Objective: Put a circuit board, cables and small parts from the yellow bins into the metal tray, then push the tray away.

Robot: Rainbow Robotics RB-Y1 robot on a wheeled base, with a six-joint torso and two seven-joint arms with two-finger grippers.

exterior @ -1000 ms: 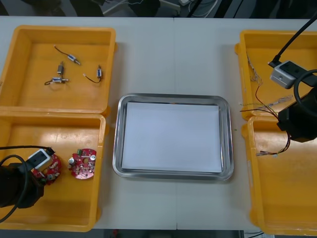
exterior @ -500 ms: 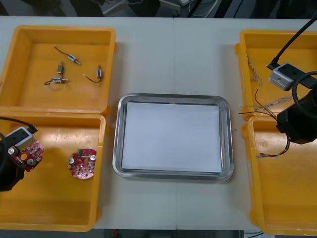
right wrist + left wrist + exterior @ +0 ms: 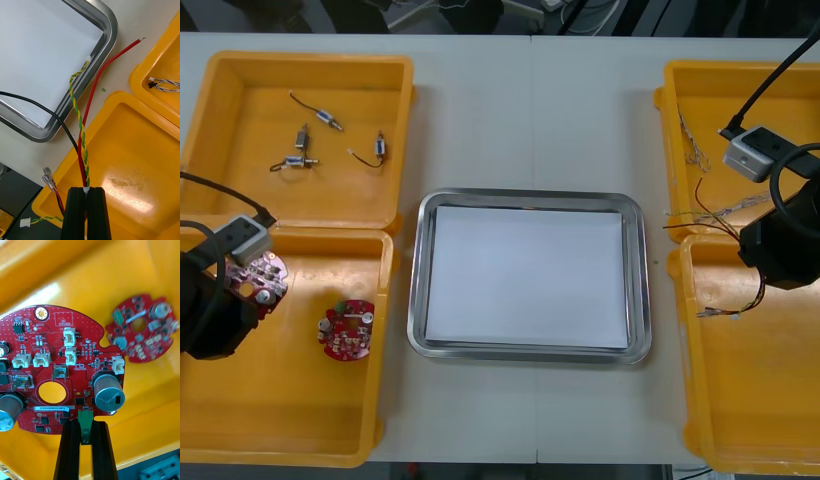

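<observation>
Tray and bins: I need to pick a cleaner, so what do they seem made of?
Metal tray: probably steel or aluminium, polished; its rim mirrors light. White inside: matte, perhaps paper. Yellow bins: likely moulded plastic, glossy, with soft glare. The left pincer holds a circuit board over the near left bin; the right pincer holds cables.

circuit board (image 3: pixel 56 363): "QC STICKER" printed on it | its white label (image 3: pixel 50 408): "25DRV0400…", rest unclear
</observation>
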